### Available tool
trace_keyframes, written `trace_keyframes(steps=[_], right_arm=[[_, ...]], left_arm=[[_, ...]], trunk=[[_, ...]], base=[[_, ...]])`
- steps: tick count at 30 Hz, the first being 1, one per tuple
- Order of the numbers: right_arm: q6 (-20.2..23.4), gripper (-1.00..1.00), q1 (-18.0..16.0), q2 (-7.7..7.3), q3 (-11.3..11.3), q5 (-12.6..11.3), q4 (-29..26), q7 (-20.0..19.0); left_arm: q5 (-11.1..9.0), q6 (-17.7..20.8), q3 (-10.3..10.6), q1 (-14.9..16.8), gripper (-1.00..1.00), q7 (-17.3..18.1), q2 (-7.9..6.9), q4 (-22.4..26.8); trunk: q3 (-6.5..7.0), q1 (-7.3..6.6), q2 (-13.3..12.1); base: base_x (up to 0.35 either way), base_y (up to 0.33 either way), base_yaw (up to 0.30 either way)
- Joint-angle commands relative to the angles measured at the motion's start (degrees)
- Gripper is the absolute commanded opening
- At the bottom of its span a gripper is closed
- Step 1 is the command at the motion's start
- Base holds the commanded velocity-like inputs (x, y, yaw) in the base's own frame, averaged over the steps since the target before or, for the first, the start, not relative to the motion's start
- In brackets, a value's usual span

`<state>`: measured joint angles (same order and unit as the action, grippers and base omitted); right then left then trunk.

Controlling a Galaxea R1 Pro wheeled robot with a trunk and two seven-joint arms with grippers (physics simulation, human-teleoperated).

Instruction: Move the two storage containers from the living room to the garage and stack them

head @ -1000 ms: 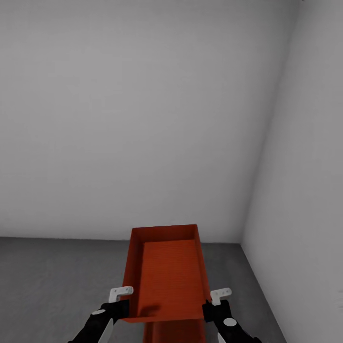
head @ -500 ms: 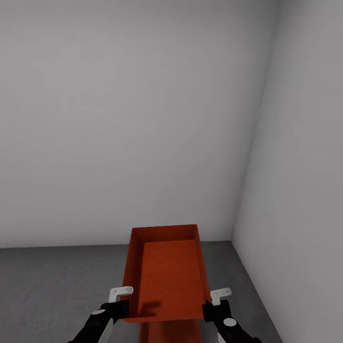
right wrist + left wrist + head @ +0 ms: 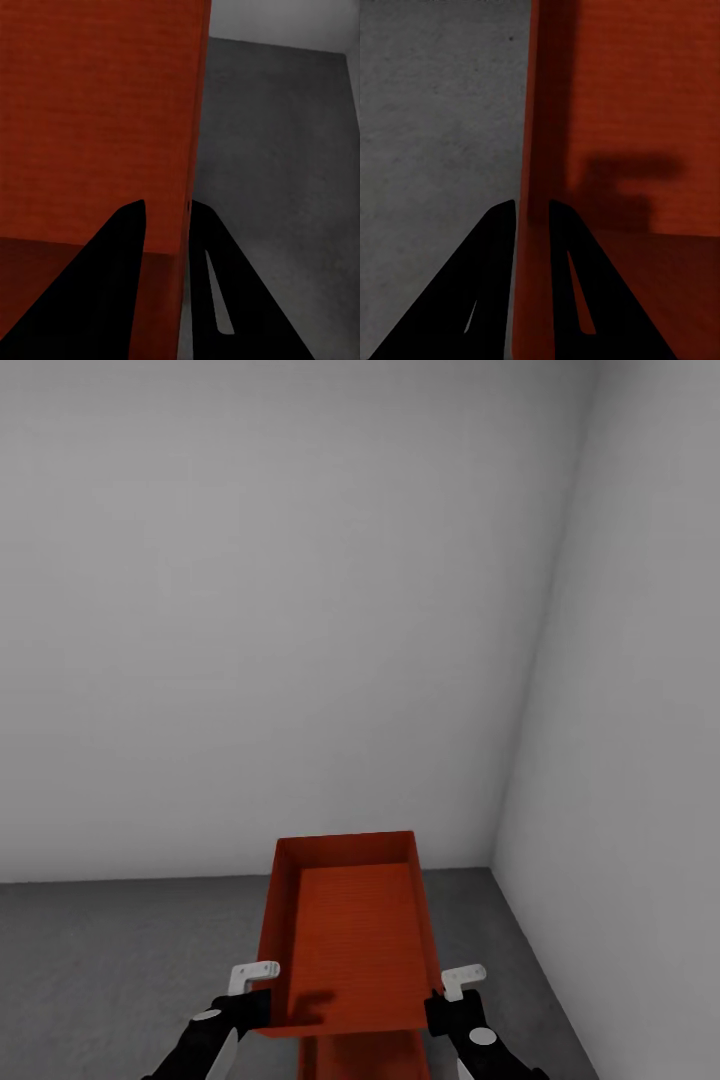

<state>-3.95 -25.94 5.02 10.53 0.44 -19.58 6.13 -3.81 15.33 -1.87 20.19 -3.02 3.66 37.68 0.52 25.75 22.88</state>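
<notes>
Garage corner: pale grey walls (image 3: 300, 610), rough concrete floor (image 3: 100, 950). One storage container (image 3: 350, 940) is carried between both arms, long axis running forward, away from the fingers. Left gripper (image 3: 532, 206) pinches its left wall, one finger inside, one outside; right gripper (image 3: 166, 204) likewise on the right wall. A second orange-red bin (image 3: 365, 1055) shows just beneath the near edge. Setting down calls for both arms lowering level.
</notes>
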Motion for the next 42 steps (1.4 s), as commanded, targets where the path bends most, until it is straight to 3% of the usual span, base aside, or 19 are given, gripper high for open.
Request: trace_keyframes(steps=[1, 11, 42], right_arm=[[-0.10, -1.00, 0.02, 1.42, 0.75, -0.35, 0.15, -4.90], [-0.17, -1.00, 0.02, 1.44, 0.75, -0.35, 0.15, -4.90], [-0.18, -1.00, 0.02, 1.41, 0.78, -0.35, 0.15, -4.90]], left_arm=[[1.00, -4.48, -0.51, 0.02, -1.00, -1.57, 0.10, 0.20], [1.00, -4.45, -0.51, 0.02, -1.00, -1.57, 0.04, 0.23], [1.00, -4.37, -0.51, 0.04, -1.00, -1.60, 0.12, 0.21]], trunk=[[-0.03, 0.03, 0.04], [-0.03, 0.03, 0.04], [-0.03, 0.03, 0.04]], base=[[0.165, -0.030, 0.000], [0.228, -0.076, 0.000], [0.013, -0.011, 0.000]])
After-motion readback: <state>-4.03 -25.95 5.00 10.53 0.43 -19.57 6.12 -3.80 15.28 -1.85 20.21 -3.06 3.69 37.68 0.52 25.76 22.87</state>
